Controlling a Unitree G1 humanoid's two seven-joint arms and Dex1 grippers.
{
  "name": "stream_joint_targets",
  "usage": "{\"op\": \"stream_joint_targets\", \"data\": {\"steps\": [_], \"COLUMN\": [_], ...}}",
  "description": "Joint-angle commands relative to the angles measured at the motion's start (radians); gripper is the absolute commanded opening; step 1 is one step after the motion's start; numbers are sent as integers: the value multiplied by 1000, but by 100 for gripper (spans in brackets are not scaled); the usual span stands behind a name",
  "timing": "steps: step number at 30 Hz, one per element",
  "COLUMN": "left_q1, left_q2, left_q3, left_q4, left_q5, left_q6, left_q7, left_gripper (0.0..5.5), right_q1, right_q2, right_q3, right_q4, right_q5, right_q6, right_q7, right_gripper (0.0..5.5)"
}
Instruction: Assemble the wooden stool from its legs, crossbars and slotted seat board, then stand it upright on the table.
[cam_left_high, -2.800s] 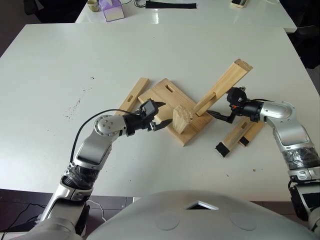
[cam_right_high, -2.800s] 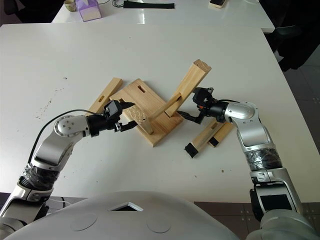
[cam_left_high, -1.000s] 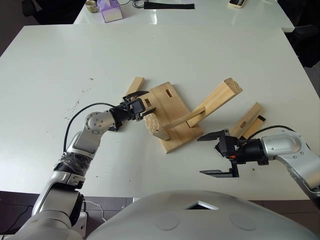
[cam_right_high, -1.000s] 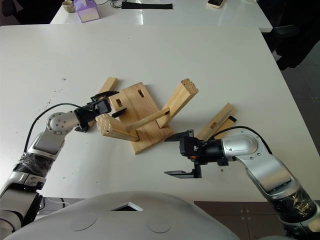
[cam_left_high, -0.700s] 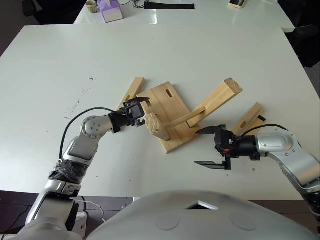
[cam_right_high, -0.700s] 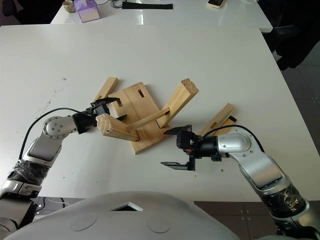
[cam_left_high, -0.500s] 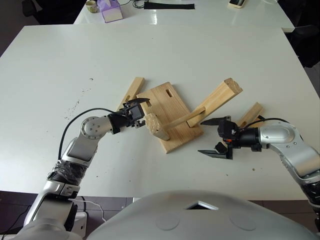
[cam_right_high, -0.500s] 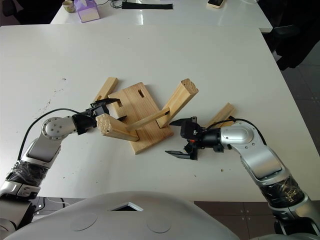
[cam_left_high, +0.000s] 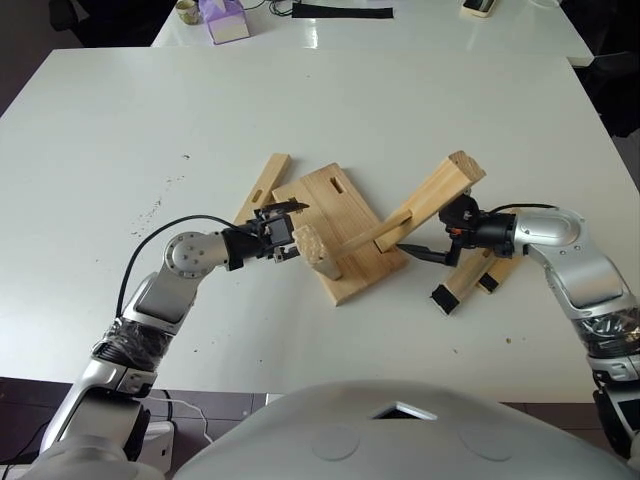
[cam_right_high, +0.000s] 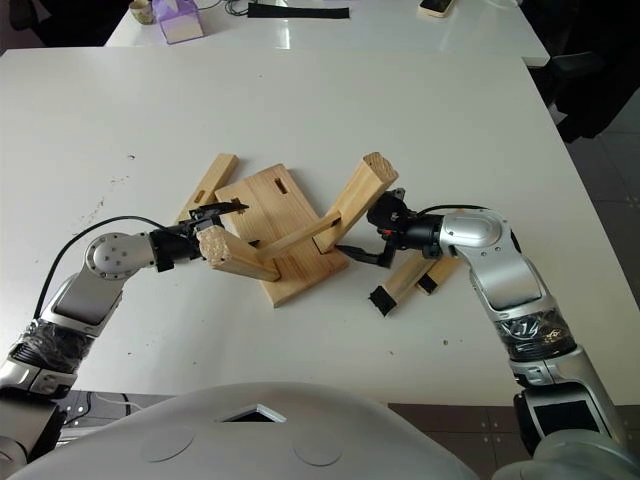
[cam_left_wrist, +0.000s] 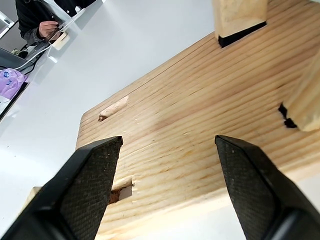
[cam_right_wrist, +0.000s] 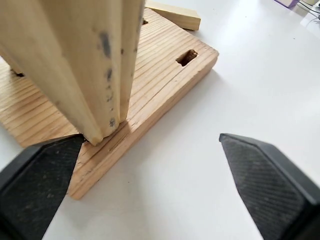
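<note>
White table (cam_left_high: 420, 110), a half-built stool at mid-frame, both pincers spread wide beside it.
One seat board (cam_left_high: 330, 205) lies flat at the centre with two legs planted in it. A near leg (cam_left_high: 318, 252) tips toward the upper left and a tall leg (cam_left_high: 435, 195) slants to the upper right, with one crossbar (cam_left_high: 360, 240) joining them. Of three loose slotted pieces, one piece (cam_left_high: 262, 187) lies just upper left of the board. Two black-ended pieces (cam_left_high: 462, 280) at the lower right are partly covered by the right arm, so leg or crossbar cannot be told. The left gripper (cam_left_high: 295, 231) gapes just left of the near leg's end, over the board's edge. The right gripper (cam_right_wrist: 148, 140) gapes at the tall leg's foot, holding nothing.
</note>
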Motion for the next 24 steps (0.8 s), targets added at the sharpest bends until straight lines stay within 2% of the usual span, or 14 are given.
{"op": "stream_joint_targets", "data": {"steps": [1, 8, 12, 15, 19, 24], "left_q1": [-7, -79, -102, -155, -266, -485], "left_q2": [-23, -132, -137, -103, -87, -154], "left_q3": [-51, -70, -39, 25, 110, 126], "left_q4": [32, -56, -88, -56, 43, 376], "left_q5": [32, -31, -62, -84, -103, -21], "left_q6": [56, 200, 265, 274, 254, 116], "left_q7": [-37, -33, -52, -67, -64, 39], "left_gripper": [344, 344, 344, 344, 344, 344], "right_q1": [-52, -150, -165, -93, 79, 210], "right_q2": [61, 145, 156, 104, -29, -167], "right_q3": [-22, -60, -91, -109, -89, -85], "right_q4": [54, 216, 248, 161, -59, -278], "right_q5": [-34, -124, -139, -105, -45, 45], "right_q6": [-2, -60, -96, -60, -7, 31], "right_q7": [-85, -253, -297, -237, -57, 129], "right_gripper": [500, 500, 500, 500, 500, 500]}}
